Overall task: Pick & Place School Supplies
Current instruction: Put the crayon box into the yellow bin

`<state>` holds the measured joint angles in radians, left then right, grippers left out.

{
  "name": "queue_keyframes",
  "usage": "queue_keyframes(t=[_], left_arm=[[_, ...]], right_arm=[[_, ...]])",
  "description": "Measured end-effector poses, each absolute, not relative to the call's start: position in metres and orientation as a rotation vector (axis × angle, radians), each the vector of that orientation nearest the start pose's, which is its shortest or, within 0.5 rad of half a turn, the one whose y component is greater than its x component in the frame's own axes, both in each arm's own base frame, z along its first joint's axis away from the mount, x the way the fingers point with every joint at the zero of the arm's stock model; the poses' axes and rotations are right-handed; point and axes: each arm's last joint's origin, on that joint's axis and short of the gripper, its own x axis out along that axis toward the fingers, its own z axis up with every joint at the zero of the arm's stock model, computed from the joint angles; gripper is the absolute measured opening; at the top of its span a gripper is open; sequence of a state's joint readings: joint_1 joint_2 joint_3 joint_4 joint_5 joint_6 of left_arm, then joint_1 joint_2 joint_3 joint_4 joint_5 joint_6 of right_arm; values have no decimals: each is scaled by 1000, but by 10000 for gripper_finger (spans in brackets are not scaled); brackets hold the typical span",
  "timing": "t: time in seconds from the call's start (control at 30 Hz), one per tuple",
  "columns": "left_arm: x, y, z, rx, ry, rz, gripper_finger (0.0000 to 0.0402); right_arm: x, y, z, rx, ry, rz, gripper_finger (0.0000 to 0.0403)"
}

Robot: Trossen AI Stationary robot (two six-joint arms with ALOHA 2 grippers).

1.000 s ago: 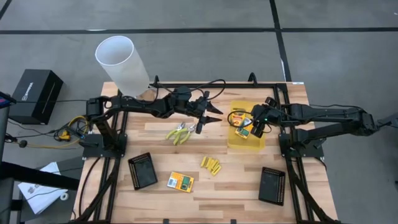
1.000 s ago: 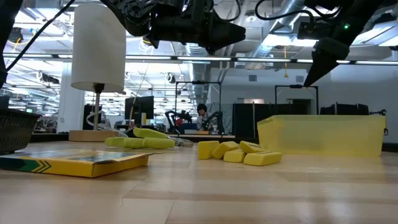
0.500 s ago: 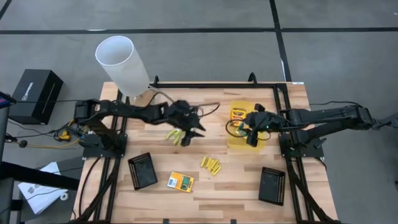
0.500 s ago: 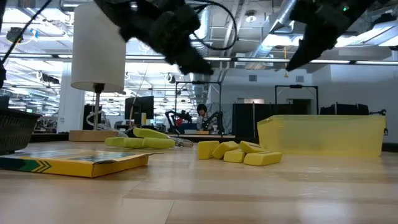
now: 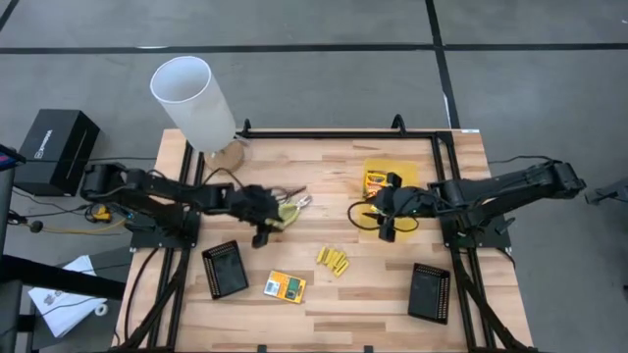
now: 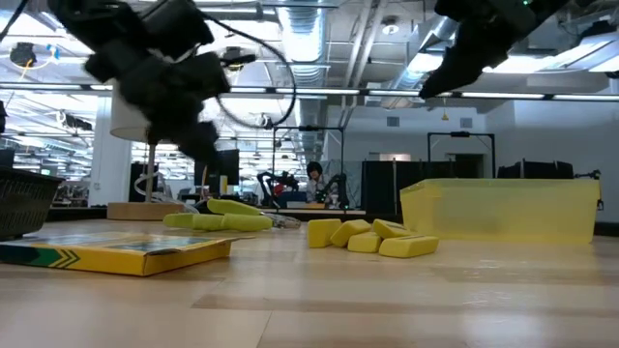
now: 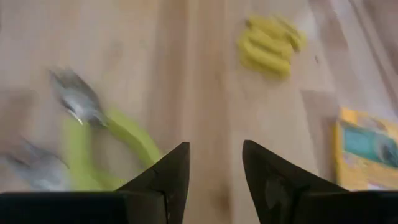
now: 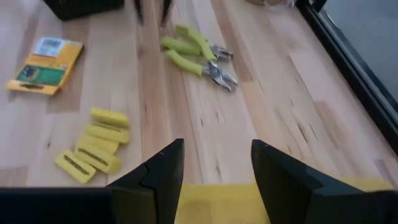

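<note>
Two plier-like tools (image 5: 290,205) with yellow-green handles lie flat on the wood, also seen in the wrist views (image 7: 93,134) (image 8: 198,55). Several yellow sticks (image 5: 332,260) lie in a heap toward the near side. One printed box (image 5: 285,286) lies flat near the near edge, and another box (image 5: 376,179) lies in the translucent yellow tray (image 5: 407,227). My left gripper (image 5: 265,227) hovers open just left of the tools' handles. My right gripper (image 5: 381,218) hangs open above the tray's left rim, fingers (image 8: 158,177) toward the table's left.
Two black mesh trays stand on the table: one near the left side (image 5: 225,268), one at the near right (image 5: 429,291). A white cylinder (image 5: 191,98) on a round wooden base rises at the far left corner. Black rails (image 5: 446,176) run along both sides.
My left gripper swung from above the far side of the tools toward the table's left and near edge, dropping lower and tipping its fingers downward. My right gripper drifted from over the tray's middle toward the table's left, to the tray's left rim. Both stayed open.
</note>
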<state>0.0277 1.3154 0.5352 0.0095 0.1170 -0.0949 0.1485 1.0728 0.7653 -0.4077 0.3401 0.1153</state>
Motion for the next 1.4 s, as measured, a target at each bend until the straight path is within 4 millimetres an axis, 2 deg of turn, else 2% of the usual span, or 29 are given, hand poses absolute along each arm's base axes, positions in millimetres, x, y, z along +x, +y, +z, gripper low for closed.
queue_keyframes(t=[0.13,0.27,0.37,0.5,0.83,1.13,1.3,1.4], left_arm=[[238,-17,153,-144,809,-63,171],[238,-28,150,-144,823,-56,190],[238,-33,148,-136,825,-35,194],[238,-38,149,-153,818,-44,191],[234,-60,149,-228,836,-126,184],[229,-76,150,-248,848,-166,183],[226,-83,149,-215,842,-154,181],[225,-88,147,-184,842,-138,181]], right_arm=[[220,23,255,-70,669,-218,176],[223,25,257,-56,646,-205,178],[229,30,256,40,618,-144,176],[244,49,250,171,582,-19,172],[280,94,204,321,620,90,175],[314,116,177,500,532,184,182],[330,140,158,524,597,195,178],[344,157,152,454,588,206,176]])
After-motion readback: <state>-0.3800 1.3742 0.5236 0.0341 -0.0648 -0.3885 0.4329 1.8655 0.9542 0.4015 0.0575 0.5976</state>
